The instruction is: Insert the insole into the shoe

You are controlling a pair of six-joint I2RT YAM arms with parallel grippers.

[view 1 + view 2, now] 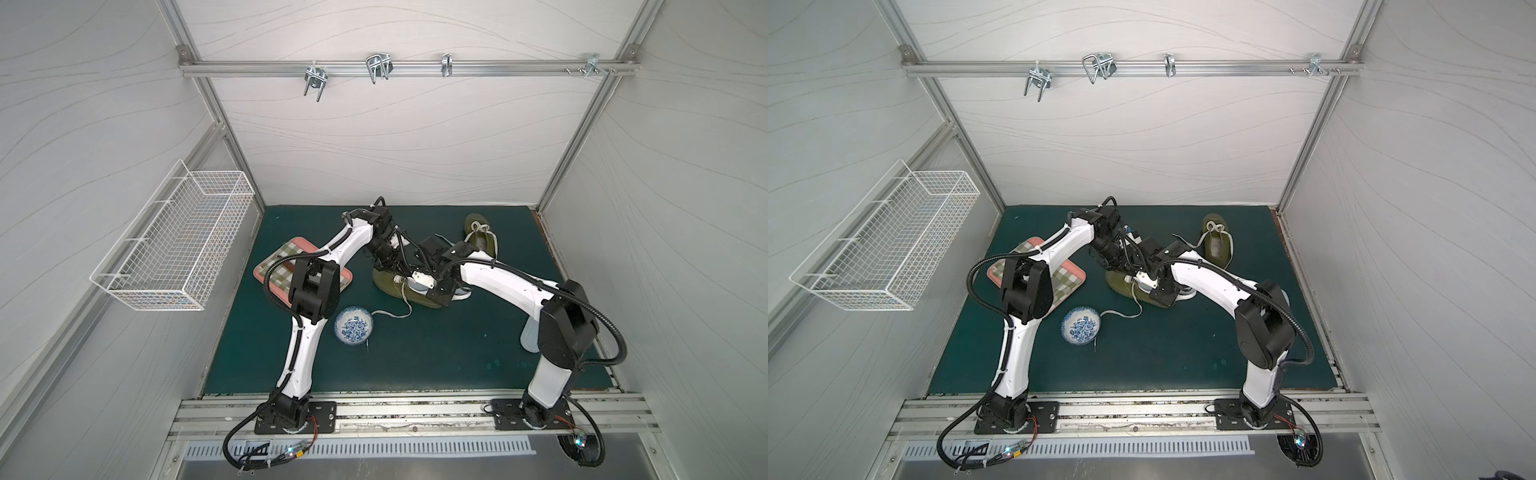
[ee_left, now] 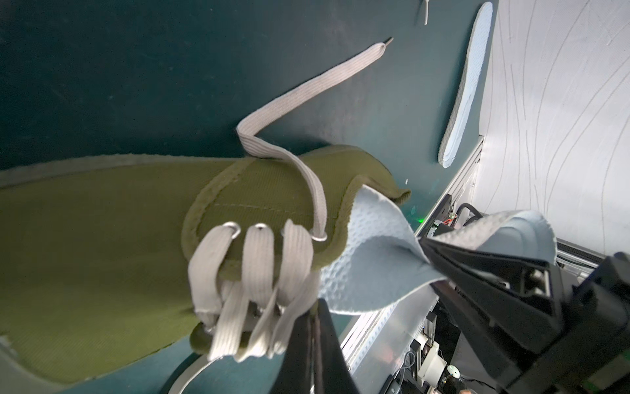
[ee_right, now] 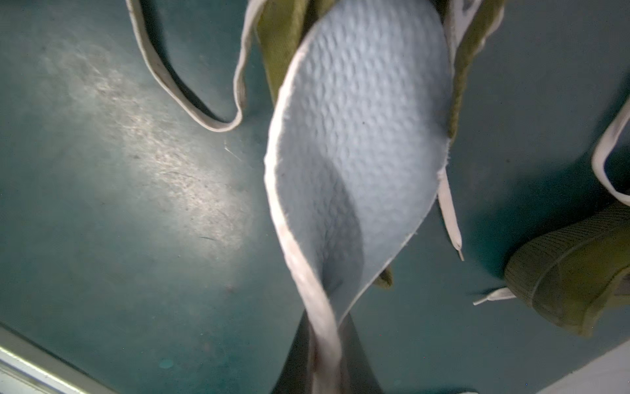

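my right gripper (image 3: 324,331) pinched on heel end of pale blue insole (image 3: 358,119). toe end in mouth of olive sneaker (image 2: 102,221), rest buckled outside. my left gripper (image 2: 315,317) clamped on laces (image 2: 259,259). plan: hold throat wide, slide insole low along sole, flatten buckle.

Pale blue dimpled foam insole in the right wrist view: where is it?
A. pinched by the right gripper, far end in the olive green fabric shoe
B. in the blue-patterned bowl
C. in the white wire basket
A: the right gripper pinches the pale blue dimpled foam insole, whose far end lies in the olive green fabric shoe.
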